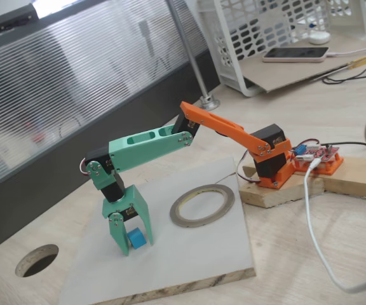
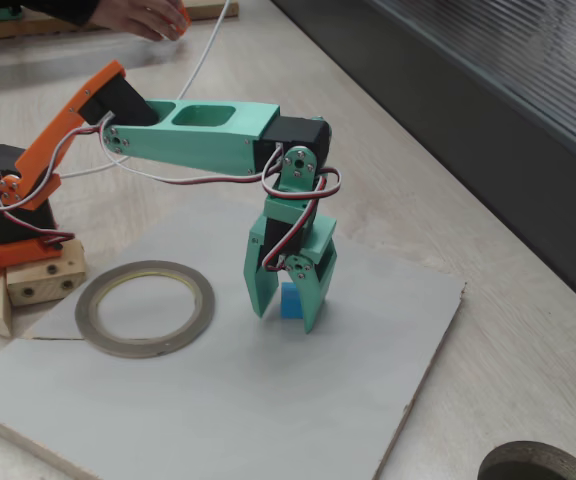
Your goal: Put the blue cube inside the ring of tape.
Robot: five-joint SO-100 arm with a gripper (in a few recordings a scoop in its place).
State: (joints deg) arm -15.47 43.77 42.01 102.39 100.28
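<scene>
Pale wood runs under everything, and on that tabletop (image 1: 335,254) lies a grey board (image 1: 189,267) that carries my work. My hand (image 1: 129,244) points straight down at the board with its two green fingers (image 2: 259,290) spread to a narrow gap and set either side of the blue cube (image 1: 136,239). The cube rests on the board between them; whether the fingers already press its faces I cannot tell, though in both fixed views they stand very close to it. I judge I am placed this way so that a small squeeze will catch the cube squarely by two opposite sides.

The cube has no long axis to speak of; it sits flat on one face, its sides roughly in line with my fingers.

The ring of tape (image 1: 202,205) lies flat on the same board, well apart from the cube, its hollow middle facing up. That open top suits a drop from above, so once I grip I should lift, swing over and lower the cube inside.
</scene>
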